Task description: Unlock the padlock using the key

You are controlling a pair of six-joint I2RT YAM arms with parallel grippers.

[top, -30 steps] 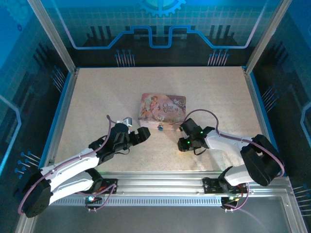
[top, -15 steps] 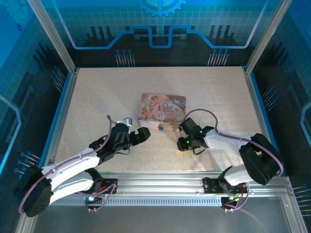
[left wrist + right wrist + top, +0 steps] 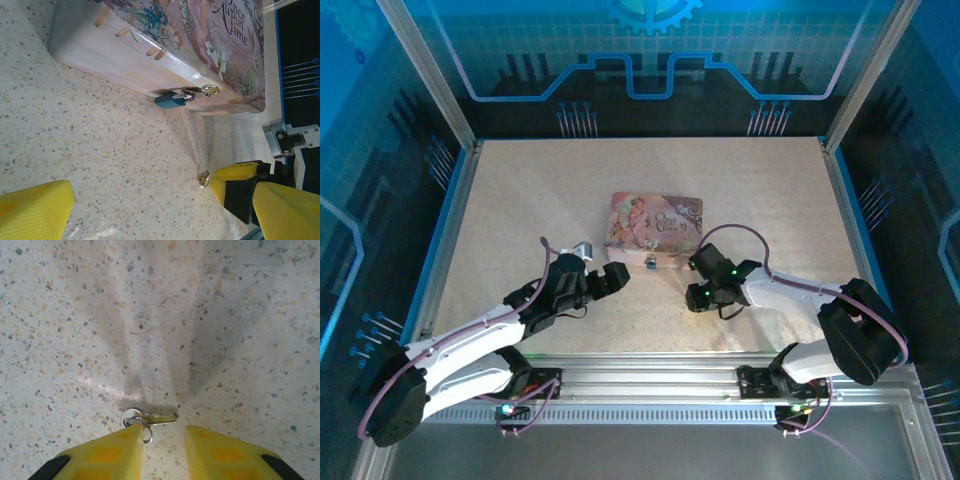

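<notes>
Notably, left gripper [image 3: 141, 186] wide apart, right gripper [image 3: 164, 435] slightly apart, key [image 3: 160, 419] partly hidden.

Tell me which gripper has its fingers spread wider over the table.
The left gripper: its yellow fingers sit at opposite edges of its wrist view. The right gripper has its fingers closer together, just short of the key.

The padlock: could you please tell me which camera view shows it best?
The left wrist view: the padlock is large and sharp, hooked on the tin's clasp. The top external view shows it as a tiny speck.
</notes>
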